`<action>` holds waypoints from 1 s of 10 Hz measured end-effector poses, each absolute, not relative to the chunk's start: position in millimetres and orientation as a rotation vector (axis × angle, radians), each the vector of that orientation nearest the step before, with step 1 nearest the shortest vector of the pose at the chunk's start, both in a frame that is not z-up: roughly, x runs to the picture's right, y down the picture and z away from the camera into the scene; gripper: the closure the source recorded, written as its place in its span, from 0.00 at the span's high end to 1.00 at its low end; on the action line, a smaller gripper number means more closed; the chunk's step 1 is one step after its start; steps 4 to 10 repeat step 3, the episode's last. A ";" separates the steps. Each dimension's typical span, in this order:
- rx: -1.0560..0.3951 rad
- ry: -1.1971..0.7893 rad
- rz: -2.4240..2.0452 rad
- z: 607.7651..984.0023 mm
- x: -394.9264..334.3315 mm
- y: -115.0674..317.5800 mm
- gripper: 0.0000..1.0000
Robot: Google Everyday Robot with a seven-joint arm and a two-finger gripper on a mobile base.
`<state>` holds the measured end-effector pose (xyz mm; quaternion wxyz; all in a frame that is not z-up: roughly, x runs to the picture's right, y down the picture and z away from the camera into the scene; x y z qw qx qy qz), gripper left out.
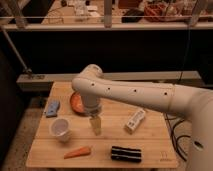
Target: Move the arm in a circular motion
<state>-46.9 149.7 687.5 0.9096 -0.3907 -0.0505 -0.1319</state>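
Arm (135, 95) positioning: you are looking at the white tubular arm reaching in from the right edge of the view, across the wooden table (150, 145), with its elbow bending above the table's middle and its last segment pointing straight down. Judging from this pose and the task, you are partway through tracing the circle, not at its start or end; nothing here shows how much of the loop is done.

Working left to right across the table, you are seeing:

1. A blue cloth (52, 108) lying at the left edge.
2. A white cup (61, 129) standing upright, near the front left.
3. An orange carrot-shaped piece (78, 152) lying flat in front of the cup.
4. An orange bowl (77, 102), partly hidden behind the arm's downward segment.
5. The gripper (95, 125), hanging as a pale-yellowish tip just right of the cup and above bare wood.
6. A black ribbed object (125, 153) lying near the front edge.
7. A small white bottle (135, 120) lying on its side, right of the gripper.

Gripper state: you cannot tell from this view how it is set. It is carrying nothing that you can see, and it is touching none of the objects; whether the tip is grazing the tabletop is not clear.

Next move: you are likely needing to carry the tip along the curve at an even height. Watch the cup on the left and the bowl behind, both of which are sitting near the tip.
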 end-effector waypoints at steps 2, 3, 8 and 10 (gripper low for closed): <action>-0.801 -0.104 -0.290 688.8 -60.5 144.2 0.80; -0.800 -0.101 -0.289 688.4 -63.7 143.1 0.80; -0.800 -0.101 -0.289 688.4 -63.7 143.1 0.80; -0.800 -0.101 -0.289 688.4 -63.7 143.1 0.80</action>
